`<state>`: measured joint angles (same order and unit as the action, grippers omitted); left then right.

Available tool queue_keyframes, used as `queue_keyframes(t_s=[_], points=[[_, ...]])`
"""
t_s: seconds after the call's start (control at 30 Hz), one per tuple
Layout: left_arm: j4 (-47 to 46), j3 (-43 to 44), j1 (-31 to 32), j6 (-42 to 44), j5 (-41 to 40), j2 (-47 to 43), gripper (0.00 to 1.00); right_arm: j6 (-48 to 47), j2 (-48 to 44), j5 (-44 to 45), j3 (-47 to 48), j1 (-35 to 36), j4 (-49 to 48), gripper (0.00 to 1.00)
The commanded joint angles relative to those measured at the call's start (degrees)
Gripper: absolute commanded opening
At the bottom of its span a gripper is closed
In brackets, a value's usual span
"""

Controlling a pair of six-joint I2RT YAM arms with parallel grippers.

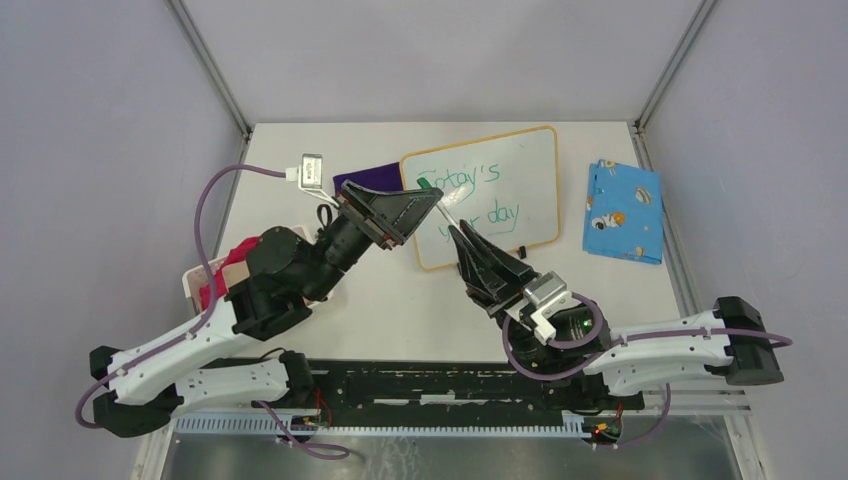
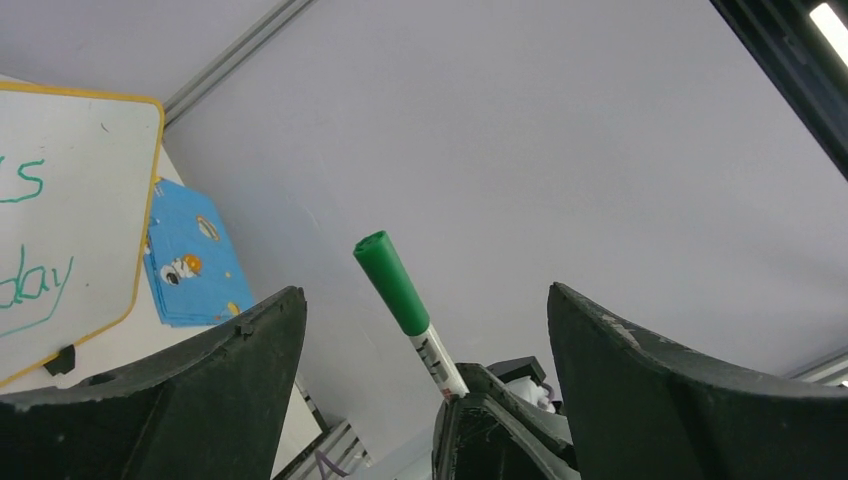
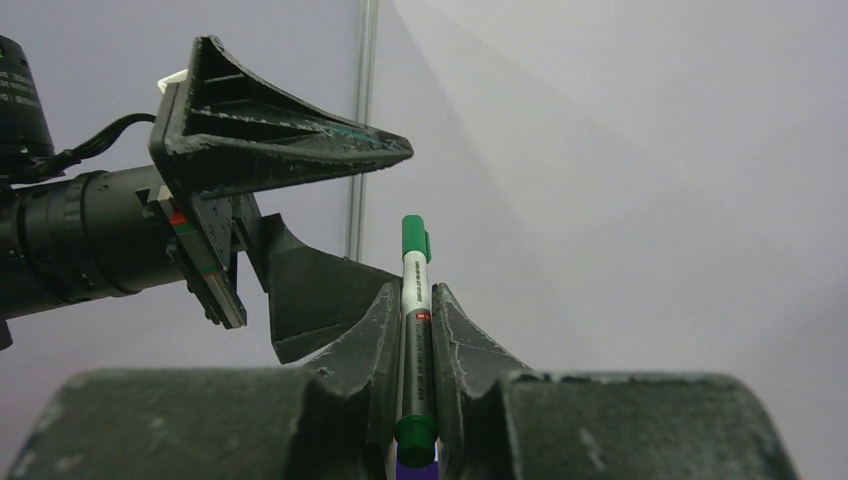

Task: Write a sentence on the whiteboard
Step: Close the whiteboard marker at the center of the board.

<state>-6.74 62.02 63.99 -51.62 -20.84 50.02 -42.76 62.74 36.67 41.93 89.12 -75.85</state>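
Observation:
The whiteboard [image 1: 520, 160] lies flat at the back middle of the table, with an orange frame. The sentence [image 1: 470, 190] is in green on it and reads "Today's your day" in two slanted lines. My right gripper [image 1: 455, 232] is shut on a green marker [image 1: 440, 205], held above the board's near left corner. In the right wrist view the marker [image 3: 413, 300] stands pinched between the fingers [image 3: 450, 330]. My left gripper [image 1: 425, 200] is open, its fingers [image 2: 240, 340] either side of the marker's green cap [image 2: 392, 282] without touching it. The board's right part [image 2: 80, 180] also shows there.
A blue patterned cloth [image 1: 623, 210] lies right of the board and shows in the left wrist view [image 2: 190, 260]. A purple cloth [image 1: 362, 178] lies left of the board, partly under my left gripper. A red and pink object [image 1: 215, 282] sits at the table's left edge.

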Motion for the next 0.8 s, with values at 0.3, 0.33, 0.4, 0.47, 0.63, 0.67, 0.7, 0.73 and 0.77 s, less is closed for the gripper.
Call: queue_keyframes(t_s=[0.3, 0.33, 0.4, 0.47, 0.63, 0.67, 0.7, 0.73, 0.77], points=[[-1.3, 3.3, -0.3, 2.9, 1.4, 1.5, 0.82, 3.8, -3.5, -3.7, -1.1, 0.2, 0.4, 0.00], [-1.6, 3.2, -0.4, 2.9, 1.7, 1.6, 0.80, 3.8, -3.7, -3.7, -1.1, 0.2, 0.5, 0.00], [-1.9, 3.2, -0.5, 2.8, 1.9, 1.6, 0.76, 3.9, -3.8, -3.7, -1.3, 0.2, 0.6, 0.00], [-2.3, 3.0, -0.7, 2.7, 1.8, 1.5, 0.74, 3.9, -4.1, -3.8, -1.5, 0.3, 0.7, 0.00], [-3.5, 2.5, -1.1, 2.1, 2.5, 1.7, 0.64, 4.1, -4.7, -3.8, -2.0, 0.1, 0.7, 0.00], [-3.8, 2.5, -1.3, 2.1, 2.6, 1.8, 0.61, 4.2, -4.9, -3.8, -2.2, 0.2, 0.7, 0.00], [-4.1, 2.4, -1.4, 1.9, 2.8, 1.8, 0.58, 4.3, -5.0, -3.9, -2.3, 0.1, 0.7, 0.00], [-4.3, 2.3, -1.5, 1.7, 3.0, 1.9, 0.56, 4.3, -5.1, -3.9, -2.5, 0.1, 0.8, 0.00], [-4.4, 2.2, -1.7, 1.6, 3.2, 2.0, 0.53, 4.3, -5.3, -4.0, -2.6, 0.2, 0.8, 0.00]])
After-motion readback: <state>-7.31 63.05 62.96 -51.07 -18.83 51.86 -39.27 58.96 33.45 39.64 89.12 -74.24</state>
